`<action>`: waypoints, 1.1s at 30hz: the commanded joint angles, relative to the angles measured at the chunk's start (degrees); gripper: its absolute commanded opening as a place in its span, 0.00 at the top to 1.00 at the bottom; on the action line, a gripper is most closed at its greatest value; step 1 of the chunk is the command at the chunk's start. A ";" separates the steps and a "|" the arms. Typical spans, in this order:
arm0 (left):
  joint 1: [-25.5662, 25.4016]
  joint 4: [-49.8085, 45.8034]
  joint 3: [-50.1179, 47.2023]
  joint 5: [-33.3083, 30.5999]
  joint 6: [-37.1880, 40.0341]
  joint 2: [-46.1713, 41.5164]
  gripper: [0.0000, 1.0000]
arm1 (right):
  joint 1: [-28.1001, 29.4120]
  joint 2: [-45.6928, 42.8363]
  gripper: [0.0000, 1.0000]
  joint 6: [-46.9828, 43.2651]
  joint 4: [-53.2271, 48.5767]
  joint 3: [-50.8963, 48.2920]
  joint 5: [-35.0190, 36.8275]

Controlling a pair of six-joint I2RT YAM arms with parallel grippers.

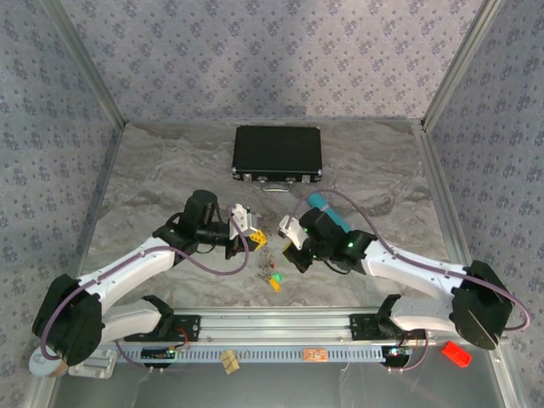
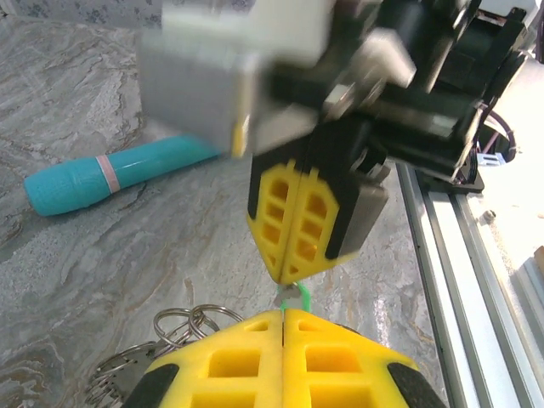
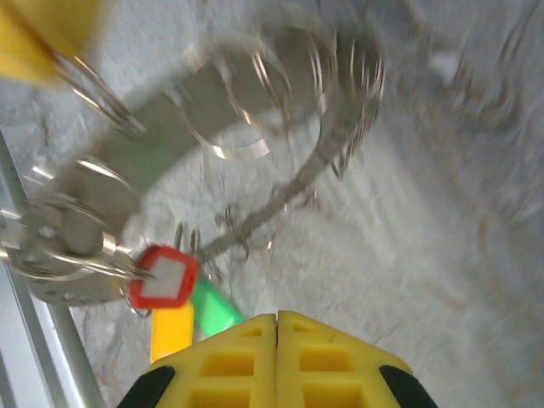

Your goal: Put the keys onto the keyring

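The left gripper (image 2: pixel 282 313) and the right gripper (image 2: pixel 288 274) are close together but not touching, near the middle of the counter (image 1: pixel 153 183). Each has its yellow pads pressed flat together with no gap. A small green-rimmed key tag shows between the two tips; I cannot tell whether either gripper actually pinches anything.

In the blurred right wrist view the keyring (image 3: pixel 161 127) arcs from 9 o'clock up and over to 2 o'clock, with small split rings hanging along it. The keys sit at its lower left end: a red key (image 3: pixel 166 277), a green key (image 3: pixel 214 311) and a yellow key (image 3: pixel 172 333) close together, just at 10 o'clock of the right gripper's tips.

From above, that bright cluster lies at 6 o'clock of the two grippers. The black case (image 1: pixel 278 153) lies at 12 o'clock, and the teal cylinder (image 1: pixel 328 208) is at 2 o'clock.
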 commanded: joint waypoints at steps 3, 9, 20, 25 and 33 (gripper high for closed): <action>-0.27 -1.26 0.47 0.77 3.43 -0.79 1.00 | -2.25 4.97 1.00 13.28 -2.06 -0.62 -3.96; -0.49 -1.22 0.25 0.94 3.78 -1.22 1.00 | -4.35 10.44 1.00 16.27 -0.20 0.36 -7.38; -0.63 -0.78 -0.20 0.53 3.76 -1.89 1.00 | -8.82 5.25 0.66 20.36 6.29 -1.93 -17.92; -0.85 -0.34 -0.39 0.28 3.73 -1.67 1.00 | -8.79 1.17 0.62 31.46 22.79 -7.31 -26.76; -0.82 -0.43 -0.40 -0.07 3.82 -1.42 1.00 | -7.06 -0.09 0.51 43.56 38.61 -11.56 -26.60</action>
